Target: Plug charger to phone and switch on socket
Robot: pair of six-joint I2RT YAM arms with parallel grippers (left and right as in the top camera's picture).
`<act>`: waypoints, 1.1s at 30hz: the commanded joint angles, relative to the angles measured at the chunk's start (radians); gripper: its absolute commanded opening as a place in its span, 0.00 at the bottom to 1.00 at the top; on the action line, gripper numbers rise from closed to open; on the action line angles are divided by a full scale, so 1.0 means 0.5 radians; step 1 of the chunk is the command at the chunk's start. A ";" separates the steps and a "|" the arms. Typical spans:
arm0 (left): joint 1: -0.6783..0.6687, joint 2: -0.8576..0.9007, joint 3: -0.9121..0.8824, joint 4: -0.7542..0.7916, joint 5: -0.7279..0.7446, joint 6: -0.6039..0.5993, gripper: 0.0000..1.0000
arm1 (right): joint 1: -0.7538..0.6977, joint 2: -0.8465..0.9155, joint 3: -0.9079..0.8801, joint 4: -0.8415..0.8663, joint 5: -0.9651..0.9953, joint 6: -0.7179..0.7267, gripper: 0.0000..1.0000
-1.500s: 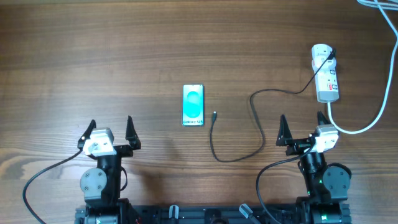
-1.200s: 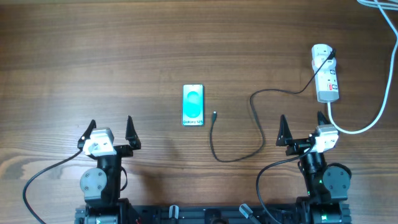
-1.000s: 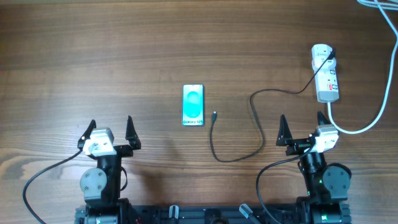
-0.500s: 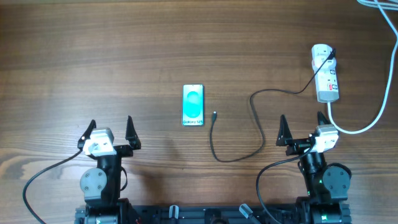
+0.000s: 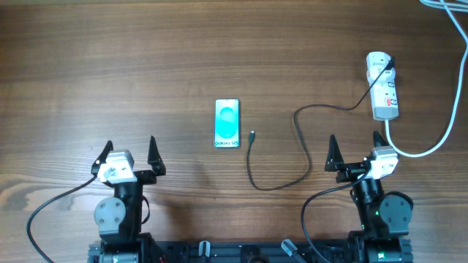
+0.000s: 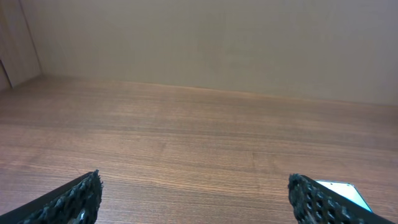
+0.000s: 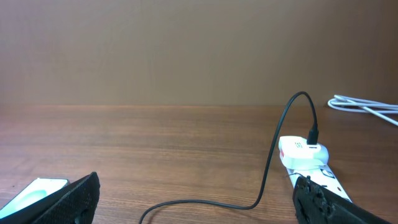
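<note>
Lying flat, phone [image 5: 227, 123] well ahead of left gripper [image 5: 130, 143], off to its right. Charger [image 5: 308, 161] tip just beside phone, not touching; plug in socket [image 5: 382, 96], ahead of right gripper [image 5: 354, 139]. Both grippers spread wide, empty.

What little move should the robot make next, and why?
Probably reach the right gripper toward the loose connector of the charger. It and the left gripper are both open, empty and back from everything. The connector lies on the table beside the phone, not plugged in, while the black plug already sits in the socket.
</note>
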 commanded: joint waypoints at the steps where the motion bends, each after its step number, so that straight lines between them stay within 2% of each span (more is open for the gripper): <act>1: -0.009 0.001 -0.014 0.001 0.017 0.031 1.00 | -0.011 -0.016 -0.003 0.002 0.033 -0.026 1.00; 28: -0.009 0.001 -0.014 0.012 0.026 0.031 1.00 | -0.011 -0.016 -0.002 0.002 0.033 -0.026 1.00; 30: -0.009 0.000 -0.014 0.026 0.181 -0.014 1.00 | -0.011 -0.016 -0.003 0.002 0.033 -0.025 1.00; 33: -0.009 0.005 -0.014 0.055 0.661 -0.427 1.00 | -0.011 -0.016 -0.003 0.002 0.033 -0.025 1.00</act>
